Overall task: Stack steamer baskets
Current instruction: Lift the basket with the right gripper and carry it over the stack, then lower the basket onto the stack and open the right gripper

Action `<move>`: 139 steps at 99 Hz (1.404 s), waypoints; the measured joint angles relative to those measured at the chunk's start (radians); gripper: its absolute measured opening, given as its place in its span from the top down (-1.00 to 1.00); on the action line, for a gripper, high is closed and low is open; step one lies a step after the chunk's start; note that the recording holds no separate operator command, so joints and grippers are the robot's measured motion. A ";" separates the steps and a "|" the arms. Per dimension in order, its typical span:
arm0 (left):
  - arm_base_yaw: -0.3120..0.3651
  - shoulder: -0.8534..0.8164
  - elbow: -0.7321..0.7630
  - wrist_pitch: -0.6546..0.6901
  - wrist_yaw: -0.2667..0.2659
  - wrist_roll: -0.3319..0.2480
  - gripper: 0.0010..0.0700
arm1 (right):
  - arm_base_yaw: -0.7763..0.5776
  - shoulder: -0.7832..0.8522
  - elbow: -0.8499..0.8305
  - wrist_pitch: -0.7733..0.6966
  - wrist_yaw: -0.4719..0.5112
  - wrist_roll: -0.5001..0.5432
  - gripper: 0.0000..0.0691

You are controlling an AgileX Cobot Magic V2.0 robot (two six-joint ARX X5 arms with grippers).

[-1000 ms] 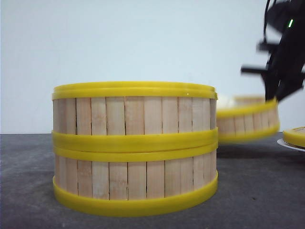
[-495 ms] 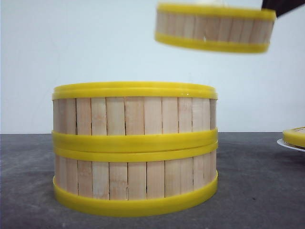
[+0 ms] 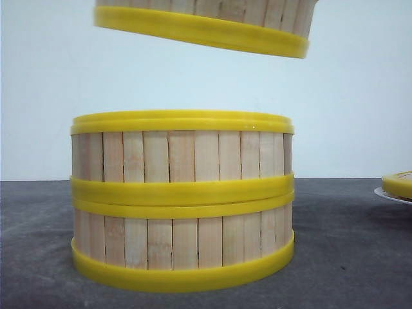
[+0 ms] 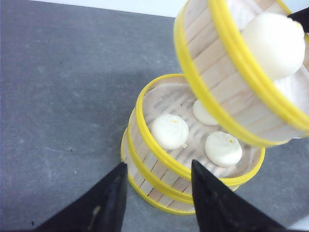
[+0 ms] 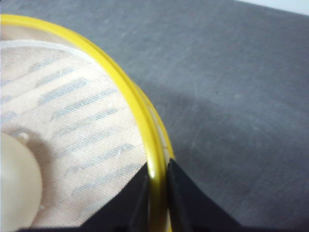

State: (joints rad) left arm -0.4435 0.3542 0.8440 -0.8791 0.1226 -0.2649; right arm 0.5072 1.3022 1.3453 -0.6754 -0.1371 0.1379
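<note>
Two steamer baskets [image 3: 182, 199] stand stacked on the grey bench [image 3: 347, 257]; the third basket [image 3: 206, 22] hangs tilted above the stack, not yet set down. The right claw [image 5: 157, 193] pinches its yellow rim. The left claw [image 4: 157, 198] hovers beside the stack, jaws apart and empty. Only the wrist views reveal white buns [image 4: 170, 131] inside the stack's top basket.

The right gripper [image 5: 155, 191] is pinching the rim of the raised basket [image 5: 72, 125], one finger inside its wall and one outside. The left gripper [image 4: 154, 193] is hanging with fingers spread and empty, just beside the two-basket stack [image 4: 188, 159].
</note>
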 joint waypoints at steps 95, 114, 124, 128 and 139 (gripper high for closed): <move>0.000 0.000 0.000 -0.023 0.000 0.016 0.33 | 0.053 0.200 0.000 -0.026 0.011 0.001 0.91; 0.000 0.000 0.000 -0.030 0.000 0.022 0.33 | 0.053 0.200 0.000 -0.026 0.011 0.001 0.91; 0.000 0.000 0.000 -0.030 0.000 0.026 0.33 | 0.053 0.203 0.000 -0.026 0.011 0.001 0.90; 0.000 0.000 0.000 -0.029 0.000 0.028 0.33 | 0.053 0.206 0.000 -0.026 0.010 0.001 0.86; 0.000 0.000 0.000 -0.030 0.000 0.029 0.33 | 0.053 0.208 0.001 -0.017 0.006 0.006 0.50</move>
State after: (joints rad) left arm -0.4435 0.3542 0.8440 -0.9089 0.1226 -0.2359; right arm 0.5602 1.5101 1.3460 -0.6922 -0.1310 0.1436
